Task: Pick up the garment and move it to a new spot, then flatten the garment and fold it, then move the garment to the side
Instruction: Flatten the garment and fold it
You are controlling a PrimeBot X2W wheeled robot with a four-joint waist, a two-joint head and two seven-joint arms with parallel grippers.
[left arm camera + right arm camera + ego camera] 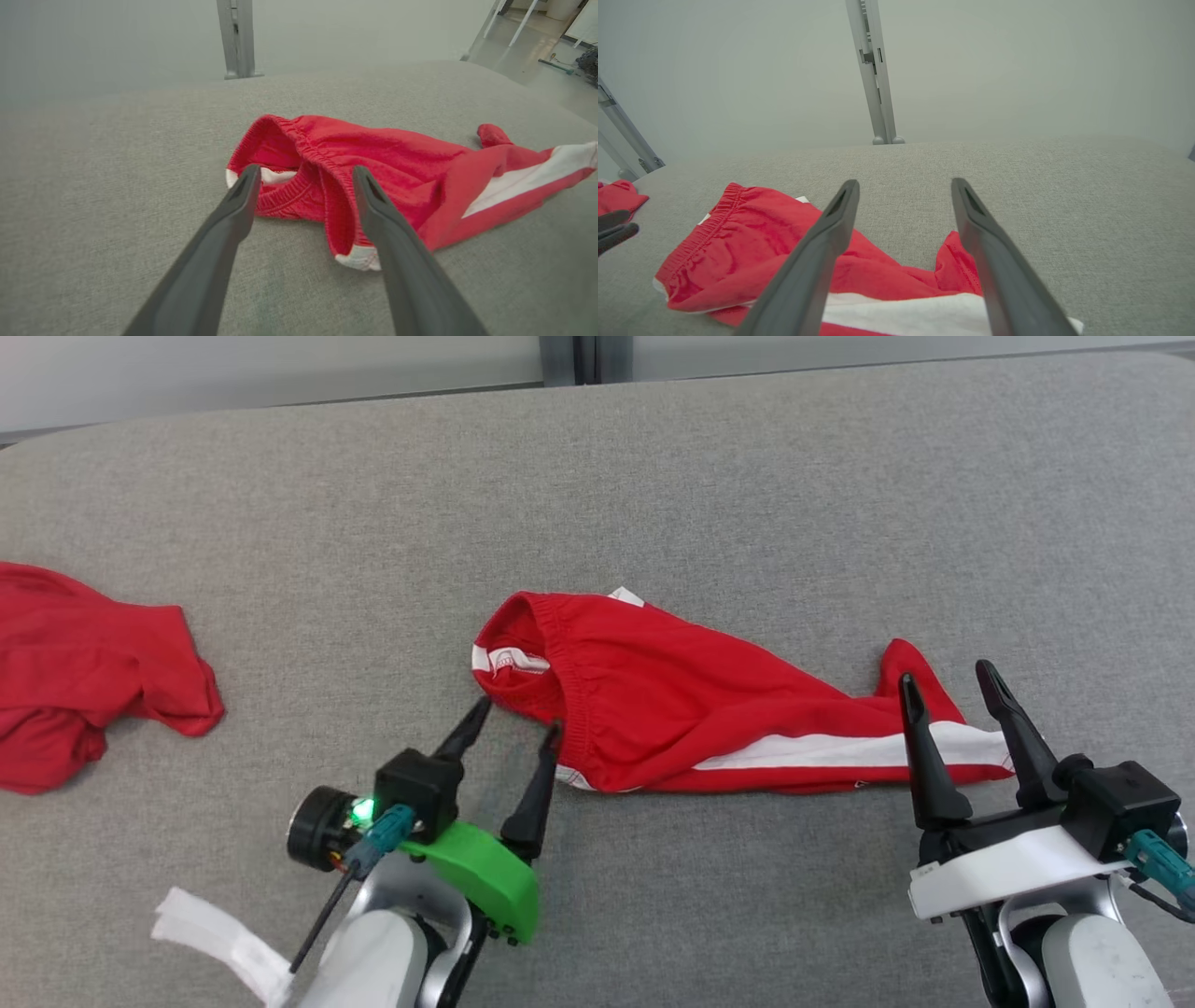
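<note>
- You have a broad grey cloth-covered surface (747,476) in front of you, with rounded far corners. It takes up nearly the whole head view.
- Behind its far edge stands a plain pale wall (1017,70).
- A grey metal post (878,93) rises against that wall, near the middle of the far edge.
- In the left wrist view, a patch of shiny floor (528,46) shows past the surface's far corner.
- The red shorts (672,700) lie crumpled near the middle of the surface. The elastic waistband is toward your left and gapes open. A leg with a white side stripe trails off toward your right.
- A second red cloth (75,663) sits bunched at the far left, well apart from the shorts.
- Your left claw (519,714) is spread wide and holds nothing. Its tips are right at the waistband end. One finger overlaps the waistband edge in the head view, and you cannot tell whether it touches the fabric.
- Your right claw (948,674) is also spread and empty. Its two fingers are over the striped leg end, one on either side of the hem.
- A small white strip (224,943) hangs from the cable on your left arm, at the lower left of the head view.
</note>
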